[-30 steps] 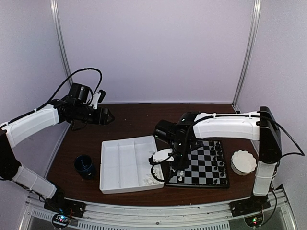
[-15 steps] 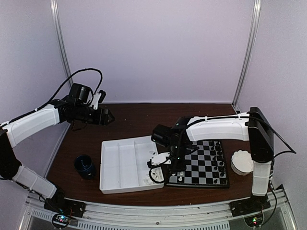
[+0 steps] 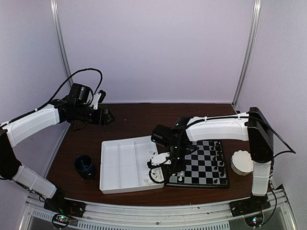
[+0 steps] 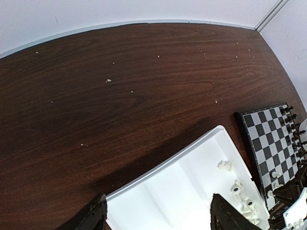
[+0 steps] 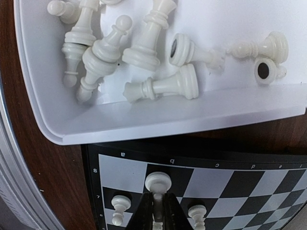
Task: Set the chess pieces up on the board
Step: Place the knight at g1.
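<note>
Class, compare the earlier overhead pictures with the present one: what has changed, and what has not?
The right gripper moved lower over the board's near left corner, jaws closed on a white pawn standing there. The left gripper, open, stayed still; the tray, blue cup and white dish did not move.

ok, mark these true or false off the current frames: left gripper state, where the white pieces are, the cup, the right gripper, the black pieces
1. The left gripper is open and holds nothing. True.
2. Every white piece stands on the board. False: several white pieces lie on their sides in the white tray.
3. In the top view, the blue cup sits left of the tray. True.
4. The right gripper is over the blue cup. False: it is at the board's near-left corner, its fingers on either side of a white pawn.
5. Black pieces line the board's right edge in the top view. True.
</note>
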Available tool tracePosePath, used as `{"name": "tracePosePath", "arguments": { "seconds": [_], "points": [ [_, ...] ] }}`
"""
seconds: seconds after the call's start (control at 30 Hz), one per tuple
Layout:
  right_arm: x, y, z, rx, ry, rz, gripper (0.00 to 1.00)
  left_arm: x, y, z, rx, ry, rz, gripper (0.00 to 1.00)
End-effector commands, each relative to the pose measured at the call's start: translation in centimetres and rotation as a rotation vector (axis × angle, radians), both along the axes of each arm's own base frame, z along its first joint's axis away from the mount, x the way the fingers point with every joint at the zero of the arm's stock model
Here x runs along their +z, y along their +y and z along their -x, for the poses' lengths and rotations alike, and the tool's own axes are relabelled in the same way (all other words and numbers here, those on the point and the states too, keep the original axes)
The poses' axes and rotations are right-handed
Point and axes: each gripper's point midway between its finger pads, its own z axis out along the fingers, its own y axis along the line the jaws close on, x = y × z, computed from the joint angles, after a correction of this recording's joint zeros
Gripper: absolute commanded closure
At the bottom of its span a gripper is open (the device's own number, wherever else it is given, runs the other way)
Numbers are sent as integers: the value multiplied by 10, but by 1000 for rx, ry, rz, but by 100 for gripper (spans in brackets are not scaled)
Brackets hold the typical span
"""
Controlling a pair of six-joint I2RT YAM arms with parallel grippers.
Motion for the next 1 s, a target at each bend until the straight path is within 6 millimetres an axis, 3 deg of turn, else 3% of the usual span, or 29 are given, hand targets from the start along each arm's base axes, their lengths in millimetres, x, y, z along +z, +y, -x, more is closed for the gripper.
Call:
{"name": "tracePosePath", "arguments": {
  "seconds": [0.0, 0.73, 0.87, 0.97],
  "points": [
    [-1, -3, -1, 2, -9, 22, 92, 18, -3, -9, 0, -41, 36, 26],
    [-6, -11, -9, -8, -58, 67, 100, 20, -3, -8, 0, -44, 41, 26],
    [-4, -10, -7, -7, -44, 57, 100, 20, -3, -8, 0, -43, 41, 26],
    [-4, -9, -5, -6, -30, 54, 93, 20, -3, -8, -1, -44, 42, 26]
  ]
}}
